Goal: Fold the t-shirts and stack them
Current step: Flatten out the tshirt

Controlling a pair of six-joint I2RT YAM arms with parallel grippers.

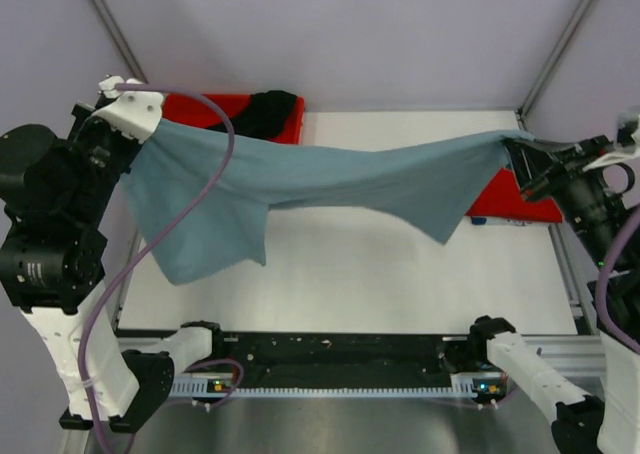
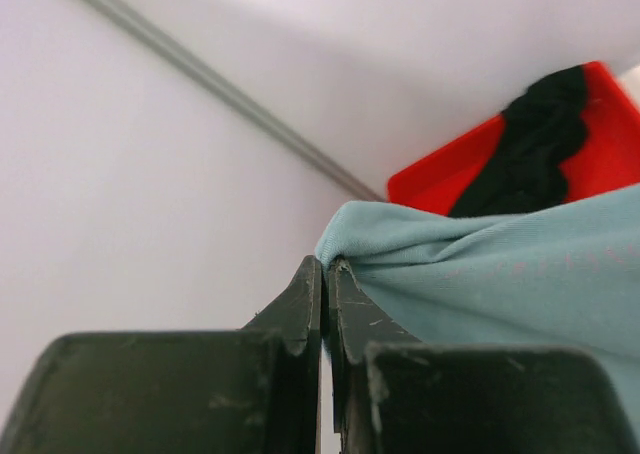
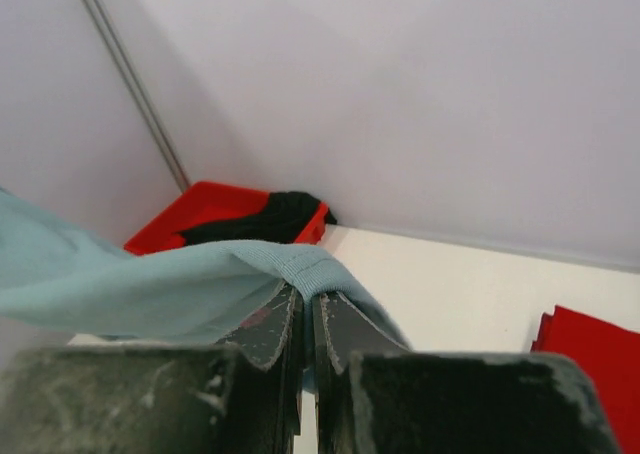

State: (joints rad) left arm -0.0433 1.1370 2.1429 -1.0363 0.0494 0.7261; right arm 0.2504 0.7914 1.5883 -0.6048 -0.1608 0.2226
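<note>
A dusty grey-blue t-shirt (image 1: 330, 179) hangs stretched in the air across the table, sagging in the middle, with a wide flap drooping at the left. My left gripper (image 1: 152, 124) is shut on its left corner at the back left; in the left wrist view the cloth (image 2: 500, 274) bunches at the closed tips (image 2: 325, 264). My right gripper (image 1: 515, 149) is shut on the ribbed hem at the far right (image 3: 306, 296). A black t-shirt (image 1: 265, 112) lies crumpled in the red bin. A red t-shirt (image 1: 515, 202) lies flat at the table's right edge.
The rigid red plastic bin (image 1: 205, 106) stands at the back left corner against the wall, partly behind the hanging cloth. The white table top (image 1: 380, 264) runs under the shirt. Metal frame posts rise at both back corners. The arm bases sit along the near edge.
</note>
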